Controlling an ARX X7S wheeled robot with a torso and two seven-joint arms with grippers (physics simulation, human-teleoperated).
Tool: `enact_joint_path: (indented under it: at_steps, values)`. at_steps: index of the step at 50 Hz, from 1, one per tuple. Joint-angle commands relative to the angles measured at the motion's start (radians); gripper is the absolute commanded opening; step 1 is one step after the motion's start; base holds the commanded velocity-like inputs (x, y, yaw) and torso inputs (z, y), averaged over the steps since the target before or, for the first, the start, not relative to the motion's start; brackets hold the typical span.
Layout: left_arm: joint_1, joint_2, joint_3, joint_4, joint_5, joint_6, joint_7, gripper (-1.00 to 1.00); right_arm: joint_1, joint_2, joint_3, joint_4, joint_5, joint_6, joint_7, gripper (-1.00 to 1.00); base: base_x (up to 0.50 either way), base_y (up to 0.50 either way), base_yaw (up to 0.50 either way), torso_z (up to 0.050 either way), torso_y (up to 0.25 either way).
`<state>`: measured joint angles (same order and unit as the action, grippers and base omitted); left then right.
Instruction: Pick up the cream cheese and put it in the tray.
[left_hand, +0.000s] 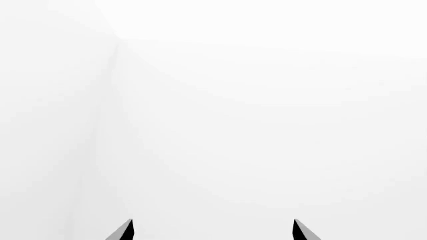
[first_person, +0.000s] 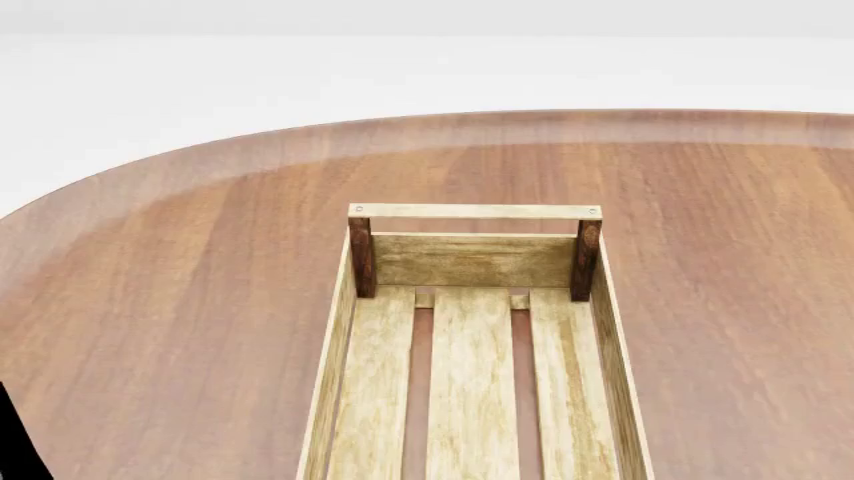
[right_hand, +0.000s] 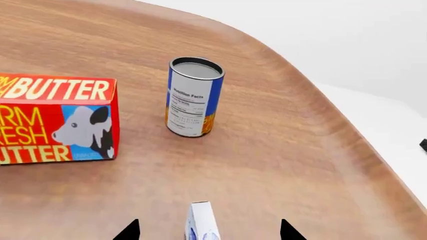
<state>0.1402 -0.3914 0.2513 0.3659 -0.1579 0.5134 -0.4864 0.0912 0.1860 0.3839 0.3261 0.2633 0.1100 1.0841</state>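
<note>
On the brown wooden table in front of us stands the tray, a long light-wood crate with slatted floor, low sides and two dark corner posts under a pale rail at its far end. From the head view we see nothing lying on the part of its floor that shows, and neither of our grippers appears there.

Our right gripper hangs low over another stretch of the table, its two dark fingertips spread wide apart. Between them, at the lower edge of the right wrist view, sits the cream cheese, a small white box with a blue mark, seen end-on; the tips are clear of it on both sides, so we are not gripping it. Beyond it stand a blue and orange can, upright, and a red butter box with a cow picture, the two near each other but apart.

Our left gripper faces only blank white surroundings, with its fingertips likewise spread and holding nothing.
</note>
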Motion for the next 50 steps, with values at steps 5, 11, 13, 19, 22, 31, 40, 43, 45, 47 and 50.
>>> enact_joint_path:
  at_steps: [5,11,13,19,22,31,40,43,45,47,50]
  values:
    - [-0.001,-0.002,0.001,-0.004,0.000,0.005,-0.004,1.00,0.018,0.008,0.005,0.060,0.006,-0.019,-0.005,1.00,0.00,0.00,0.00,0.000,0.000]
    - [0.001,-0.004,0.000,0.000,0.003,0.003,-0.007,1.00,0.023,0.011,0.008,0.085,0.006,-0.030,-0.005,1.00,0.00,0.00,0.00,0.000,0.000]
    - [0.002,-0.005,0.000,0.001,0.003,0.003,-0.008,1.00,0.026,0.012,0.009,0.093,0.006,-0.033,-0.006,1.00,0.00,0.00,0.00,0.000,0.000]
    - [0.001,-0.004,0.002,-0.006,0.004,0.009,-0.008,1.00,0.038,0.016,0.010,0.131,0.005,-0.051,-0.009,1.00,0.00,0.00,0.00,0.000,0.000]
    - [0.002,-0.005,0.001,-0.006,0.003,0.010,-0.008,1.00,0.034,0.017,0.014,0.127,0.008,-0.047,-0.007,1.00,0.00,0.00,0.00,0.000,0.000]
    - [0.001,-0.005,0.004,-0.004,0.008,0.007,-0.011,1.00,0.049,0.024,0.019,0.177,0.008,-0.067,-0.010,1.00,0.00,0.00,0.00,0.000,0.000]
    - [0.001,-0.006,0.004,-0.003,0.006,0.006,-0.014,1.00,0.069,0.029,0.017,0.235,0.001,-0.087,-0.011,1.00,0.00,0.00,0.00,0.000,0.000]
    - [0.002,-0.007,0.005,-0.002,0.007,0.006,-0.015,1.00,0.079,0.032,0.016,0.263,-0.001,-0.098,-0.013,1.00,0.00,0.00,0.00,0.000,0.000]
    - [0.002,-0.008,0.005,-0.002,0.005,0.006,-0.015,1.00,0.089,0.034,0.017,0.293,-0.003,-0.109,-0.016,1.00,0.00,0.00,0.00,0.000,0.000]
    - [0.001,-0.008,0.006,-0.002,0.006,0.006,-0.015,1.00,0.096,0.036,0.016,0.312,-0.005,-0.118,-0.017,1.00,0.00,0.00,0.00,0.000,0.000]
    - [0.001,-0.008,0.007,-0.002,0.007,0.005,-0.015,1.00,0.107,0.039,0.017,0.346,-0.006,-0.132,-0.020,1.00,0.00,0.00,0.00,0.000,0.000]
